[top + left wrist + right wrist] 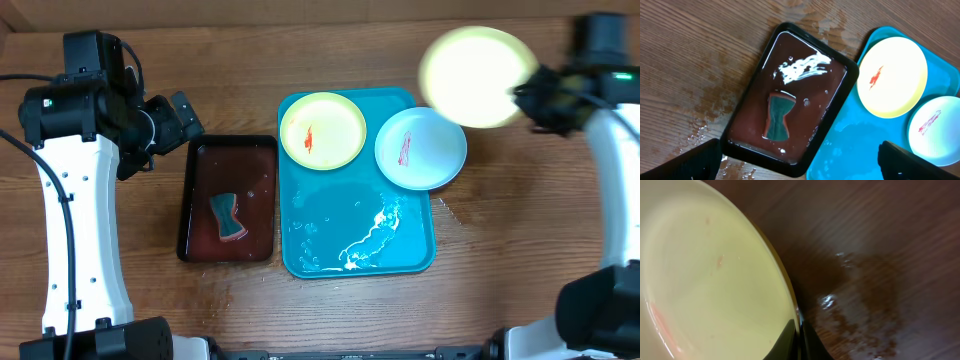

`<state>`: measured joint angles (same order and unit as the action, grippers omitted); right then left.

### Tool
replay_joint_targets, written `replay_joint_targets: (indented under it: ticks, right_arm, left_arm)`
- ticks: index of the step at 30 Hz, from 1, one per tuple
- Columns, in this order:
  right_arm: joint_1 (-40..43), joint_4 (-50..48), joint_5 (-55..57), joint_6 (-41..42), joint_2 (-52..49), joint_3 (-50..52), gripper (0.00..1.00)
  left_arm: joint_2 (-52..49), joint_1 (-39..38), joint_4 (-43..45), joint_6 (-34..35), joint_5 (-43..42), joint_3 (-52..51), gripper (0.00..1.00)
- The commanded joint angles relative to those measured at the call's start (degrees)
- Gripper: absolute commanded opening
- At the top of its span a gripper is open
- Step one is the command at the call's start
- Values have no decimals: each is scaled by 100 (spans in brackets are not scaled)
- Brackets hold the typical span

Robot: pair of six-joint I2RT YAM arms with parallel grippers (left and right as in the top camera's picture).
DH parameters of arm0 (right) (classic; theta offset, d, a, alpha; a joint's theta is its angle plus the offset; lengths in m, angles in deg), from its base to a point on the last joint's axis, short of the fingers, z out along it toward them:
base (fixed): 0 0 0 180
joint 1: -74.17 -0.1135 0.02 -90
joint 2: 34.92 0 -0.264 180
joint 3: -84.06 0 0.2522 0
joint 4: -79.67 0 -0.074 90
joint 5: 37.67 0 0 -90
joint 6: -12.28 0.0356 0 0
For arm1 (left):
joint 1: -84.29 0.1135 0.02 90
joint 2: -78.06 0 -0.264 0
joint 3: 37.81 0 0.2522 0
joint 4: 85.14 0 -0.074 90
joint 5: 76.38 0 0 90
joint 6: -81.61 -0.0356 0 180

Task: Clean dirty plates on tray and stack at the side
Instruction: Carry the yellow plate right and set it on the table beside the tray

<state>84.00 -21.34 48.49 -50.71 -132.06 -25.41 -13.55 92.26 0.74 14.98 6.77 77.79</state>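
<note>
Currently the right hand (525, 100) clamps a yellow-green plate (475, 75) by its rim above the desk (500, 250), beside the turquoise tray (400, 255); a smeared yellow plate (322, 130) and a white plate (420, 148) sit on that tray; the left hand (185, 112) gapes empty.

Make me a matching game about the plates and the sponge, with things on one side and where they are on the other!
Things
1. smeared yellow-green plate
2. white plate
3. sponge
4. brightest yellow-green plate

Places
A. in the black tray
B. gripped by the right tool
C. on the blue tray, nearest the black tray
D. sticking out over the blue tray's right rim

Pairs: 1-C, 2-D, 3-A, 4-B
</note>
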Motion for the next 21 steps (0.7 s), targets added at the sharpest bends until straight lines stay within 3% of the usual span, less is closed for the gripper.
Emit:
replay_joint_targets:
  ticks: [1,8,15,21]
  right_arm:
    - [953,131,-332,26,-166,243,4]
    - [1840,-39,-326,24,-337,1307,4]
    - [1606,-925,-295,181,-339,2715,4]
    - [1165,-1054,120,476,-339,3241,5]
  left_arm:
    - [92,-7,2,-70,-22,129,100]
    - [92,-7,4,-70,-22,129,100]
    - [92,-7,2,-70,-22,129,100]
    - [92,-7,4,-70,-22,129,100]
